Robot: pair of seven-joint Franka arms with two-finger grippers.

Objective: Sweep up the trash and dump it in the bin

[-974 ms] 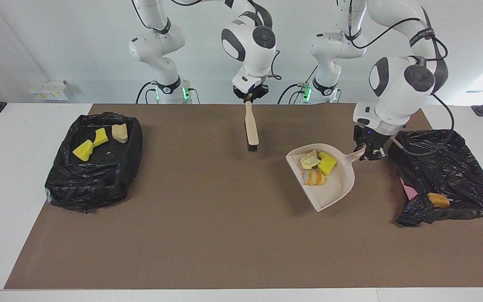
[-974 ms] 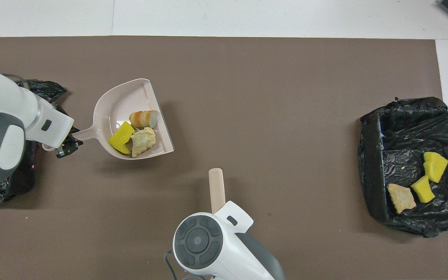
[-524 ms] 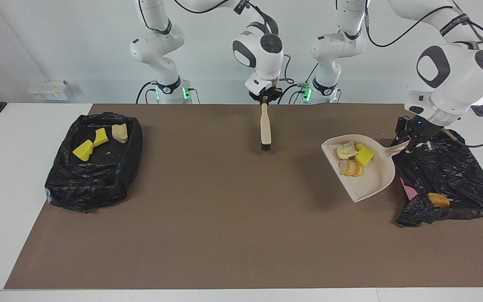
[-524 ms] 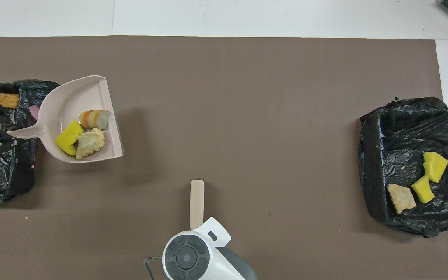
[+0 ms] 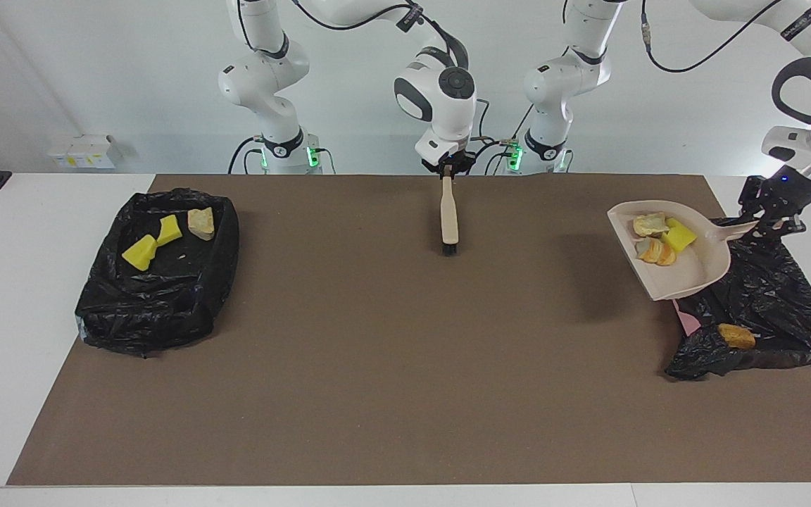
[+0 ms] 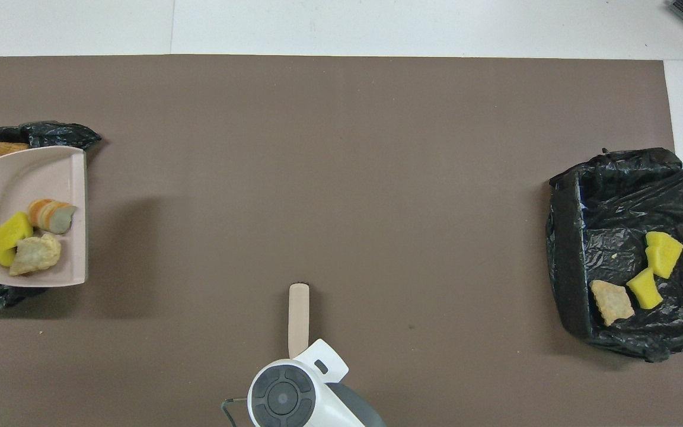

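Note:
My left gripper (image 5: 766,222) is shut on the handle of the beige dustpan (image 5: 694,271), which hangs tilted over the edge of the black-bagged bin (image 5: 771,303) at the left arm's end. In the dustpan (image 6: 21,172) lies trash: a yellow sponge chunk (image 5: 680,236), a pale crumpled piece (image 5: 648,224) and an orange-striped piece (image 5: 656,251). One orange scrap (image 5: 736,336) lies in this bin. My right gripper (image 5: 448,170) is shut on the beige brush (image 5: 449,218), bristles down at the robots' edge of the brown mat. In the overhead view the left gripper is out of frame.
A second black-bagged bin (image 5: 159,282) sits at the right arm's end, holding two yellow chunks (image 5: 139,252) and a tan piece (image 5: 200,222). The brown mat (image 5: 377,366) covers most of the white table.
The left arm carried the loaded dustpan toward its end of the table and lifted it over the bin's edge. The right arm drew the brush back toward the robots.

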